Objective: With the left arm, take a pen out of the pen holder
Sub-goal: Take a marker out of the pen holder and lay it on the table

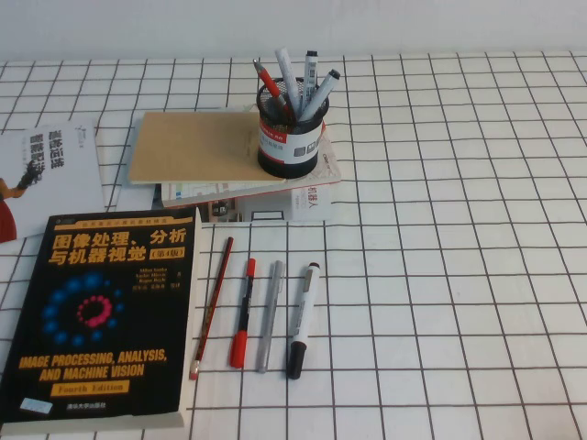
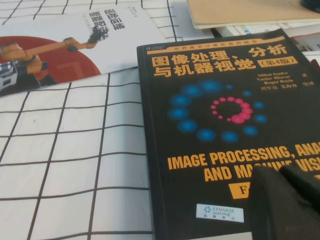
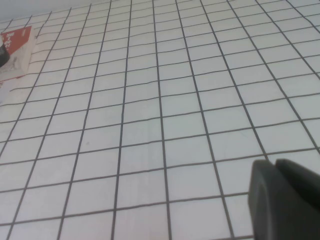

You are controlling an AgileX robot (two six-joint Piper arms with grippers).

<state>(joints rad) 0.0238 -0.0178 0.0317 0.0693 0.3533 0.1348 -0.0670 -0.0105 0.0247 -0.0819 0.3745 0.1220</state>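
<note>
Counter: white cloth with a black grid, plain white wall behind.
Pen holder: dark cylindrical cup at the back of the counter, standing on a brown notebook that tops a low stack of printed matter.
Pens: several stand in the holder, tips fanned upward and outward; none is raised clear of the rim.
Loose pens: four writing tools lie side by side on the counter in front, just beside a black textbook.
Left claw: clenched, holding nothing, above the lower part of the textbook cover, well apart from the holder.
Right claw: fingers appear pressed together and empty, over bare grid, near no task item.
Step in hand: judged as the start; the approach to the holder is not yet made.
Next move: release the left claw, carry it back and across to the holder, line it up over one pen that stands apart from its neighbours, close on the shaft, and lift along the pen's axis so the cup does not tip.
High view only: shows the holder and pens; neither arm appears in it.
Left wrist view only: shows the left claw and its position over the textbook; the pens are out of frame.
Right wrist view only: shows the right claw.
</note>
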